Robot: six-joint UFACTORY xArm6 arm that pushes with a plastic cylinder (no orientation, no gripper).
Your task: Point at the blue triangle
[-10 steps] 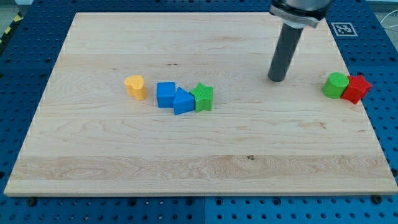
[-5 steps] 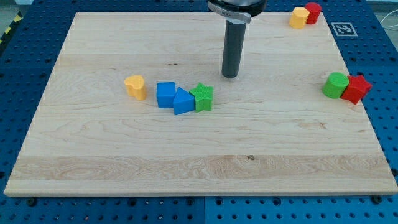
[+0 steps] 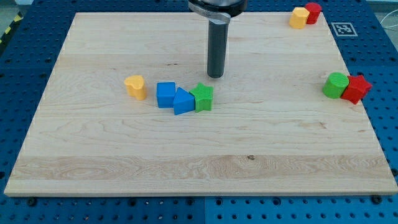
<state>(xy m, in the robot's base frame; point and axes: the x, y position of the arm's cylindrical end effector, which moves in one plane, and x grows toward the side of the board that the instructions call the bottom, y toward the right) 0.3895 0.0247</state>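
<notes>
**Rod standing just above the centre cluster**

My end effector is a plain dark rod with no jaws to open or close, so it has hold of nothing; my tip (image 3: 215,76) rests on the surface (image 3: 186,162) just toward the view's top of the green star (image 3: 202,97), close to it but with a sliver of bare wood showing between them. The rod stands upright, and its upper part leaves the frame at the view's top.

Reading from the view's left: a yellow block (image 3: 135,86), rounded and perhaps heart-shaped, sits alone, a short gap away from the centre cluster. Next comes the blue cube (image 3: 165,94), and pressed against its right side is the blue triangle (image 3: 183,101), sitting slightly lower in the view than the cube. The green star touches the triangle's right side, so the three form a tight row. The blue triangle lies down and to the view's left of my tip, with the star's upper corner nearer the tip than the triangle is.

Farther right, near the view's top edge of the surface, a small yellow block (image 3: 300,17) and a red block (image 3: 313,12) sit touching; their shapes are too small for me to tell. At the right edge, a green block (image 3: 336,85), rounded on top, touches a red star (image 3: 356,88).
</notes>
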